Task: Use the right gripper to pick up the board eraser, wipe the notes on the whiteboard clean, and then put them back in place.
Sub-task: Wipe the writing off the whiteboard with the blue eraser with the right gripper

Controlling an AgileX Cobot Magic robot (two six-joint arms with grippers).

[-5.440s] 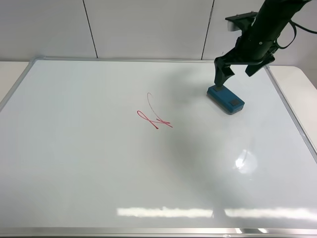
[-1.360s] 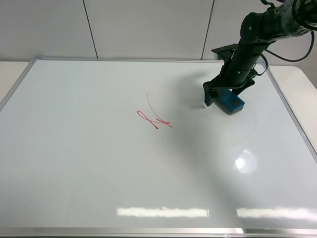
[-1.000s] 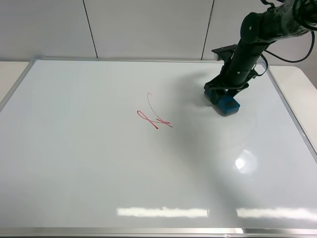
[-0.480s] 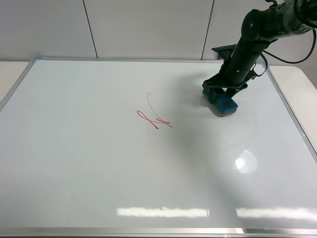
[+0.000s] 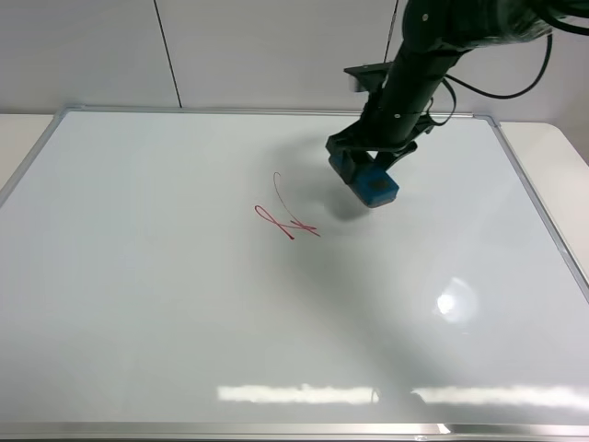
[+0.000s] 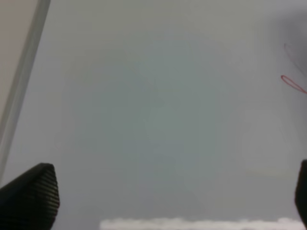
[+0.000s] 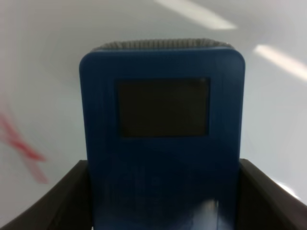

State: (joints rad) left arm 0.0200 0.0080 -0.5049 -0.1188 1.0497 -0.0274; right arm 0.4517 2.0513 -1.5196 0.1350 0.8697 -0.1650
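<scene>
We have the right gripper (image 5: 361, 158) clamped on the board eraser (image 5: 373, 187), 1 black finger (image 7: 72, 199) pressed to each long side of the blue block. In the wrist view, 1 dark grey square patch (image 7: 163, 106) faces us and the felt edge shows at the far end. In the high view, the eraser hangs over the upper middle of the whiteboard (image 5: 184, 322), tilted, with a soft shadow (image 5: 342, 208) on the glossy surface just beside it. We can tell that it does not touch the board. The notes (image 5: 287, 216), that thin red looping scribble, lie near the eraser on its left, a gap of bare white between them, and the red line reads whole. The left gripper (image 6: 168, 196) hovers low over the board's left part, its 2 fingertips set wide apart with nothing between them. The silver frame (image 6: 24, 76) runs past on one side.
</scene>
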